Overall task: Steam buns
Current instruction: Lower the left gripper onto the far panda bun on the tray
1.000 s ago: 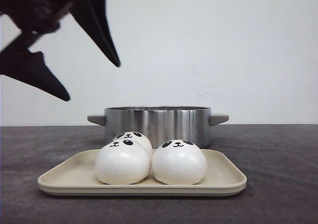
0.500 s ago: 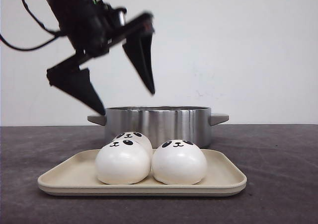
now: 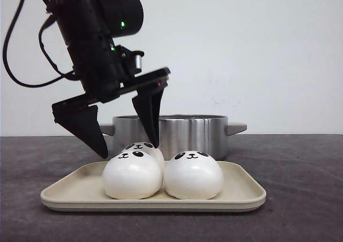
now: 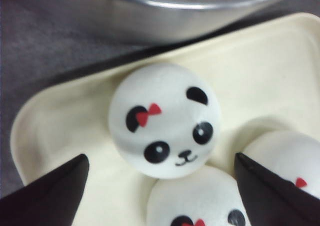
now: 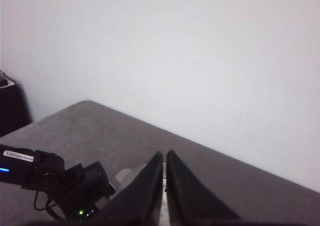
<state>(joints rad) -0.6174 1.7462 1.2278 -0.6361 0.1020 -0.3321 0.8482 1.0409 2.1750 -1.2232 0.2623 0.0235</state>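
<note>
In the lower centre of the front view you have the cream tray (image 3: 244,191) nearest the camera, carrying three buns that show: the front left bun (image 3: 132,175) and the front right bun (image 3: 193,175) side by side and touching, with the rear bun (image 3: 143,148) peeking over the left one. A fourth bun is not visible in any view; whether it already sits in the pot you cannot tell from here.

What has just changed is your left gripper (image 3: 128,149). A second ago it was high in the upper left of the frame, only its dark fingers showing; half a second ago it was partway down over the pot's left side; now it has dropped so that its fingertips hang just above tray level, straddling the rear bun. Its fingers are spread wide and hold nothing. The left wrist view confirms this: the rear bun (image 4: 165,120) sits centred between the two dark fingertips, with clear gaps on both sides.

That suggests the approach is nearly finished and the next step is a little more descent, then closing on that bun.

Behind the tray, mid-frame, the steel pot (image 3: 170,132) waits.

Your right gripper (image 5: 164,186) is parked away from the work, its fingers pressed together with nothing between them.
</note>
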